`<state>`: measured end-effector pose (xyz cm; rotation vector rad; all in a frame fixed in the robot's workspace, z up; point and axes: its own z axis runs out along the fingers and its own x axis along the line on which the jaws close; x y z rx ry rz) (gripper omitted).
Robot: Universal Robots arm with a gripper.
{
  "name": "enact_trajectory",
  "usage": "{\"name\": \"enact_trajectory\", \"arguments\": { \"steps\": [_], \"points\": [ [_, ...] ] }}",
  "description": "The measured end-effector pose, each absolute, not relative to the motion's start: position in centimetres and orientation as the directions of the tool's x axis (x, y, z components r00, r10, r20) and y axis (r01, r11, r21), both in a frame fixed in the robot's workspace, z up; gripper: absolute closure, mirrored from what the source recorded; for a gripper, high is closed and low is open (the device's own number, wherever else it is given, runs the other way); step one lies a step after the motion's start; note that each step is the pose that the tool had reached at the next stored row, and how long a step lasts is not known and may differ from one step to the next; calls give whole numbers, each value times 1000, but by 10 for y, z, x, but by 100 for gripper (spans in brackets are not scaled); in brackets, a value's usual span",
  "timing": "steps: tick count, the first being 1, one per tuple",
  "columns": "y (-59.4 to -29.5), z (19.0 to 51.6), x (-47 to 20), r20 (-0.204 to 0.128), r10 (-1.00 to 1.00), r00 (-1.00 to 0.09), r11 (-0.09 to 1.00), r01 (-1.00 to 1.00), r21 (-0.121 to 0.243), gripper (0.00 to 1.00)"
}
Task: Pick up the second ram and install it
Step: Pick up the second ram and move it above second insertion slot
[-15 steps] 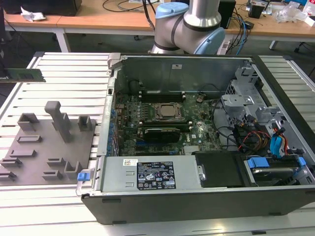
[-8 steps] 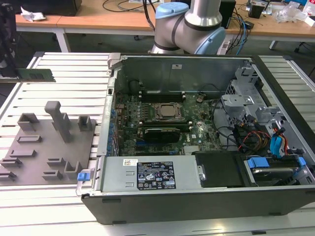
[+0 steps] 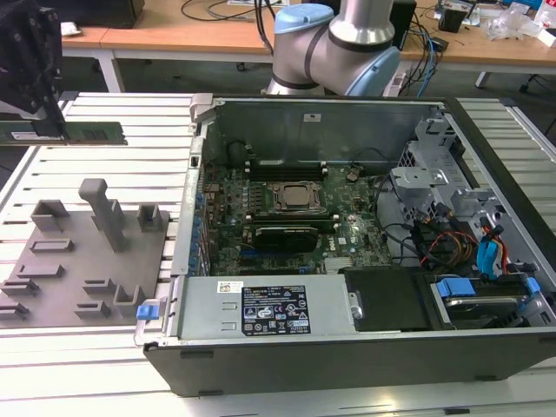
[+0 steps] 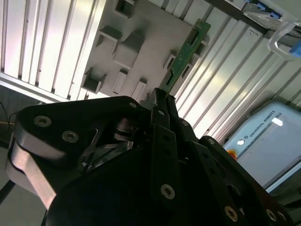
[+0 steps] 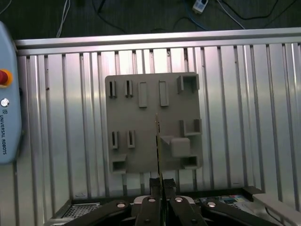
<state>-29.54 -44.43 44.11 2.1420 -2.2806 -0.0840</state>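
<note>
The second ram is a long thin green board held level in the air, high above the grey fixture plate at the exterior view's left. My gripper is shut on the middle of it. In the second wrist view the ram sticks out from between the black fingers over the plate. The first wrist view looks down its thin edge, with the gripper clamped on it above the plate.
The open computer case lies at the exterior view's right of the plate, its motherboard showing the processor socket and long black memory sockets. Cables and drive bays fill its right side. The ribbed metal table carries everything. The robot base stands behind the case.
</note>
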Motion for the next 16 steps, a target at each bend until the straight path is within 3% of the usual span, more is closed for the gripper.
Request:
{"name": "enact_trajectory", "arguments": {
  "steps": [16],
  "points": [
    [-444,441,-229,-28,-998,-63,62,-997,48,87]
  ]
}}
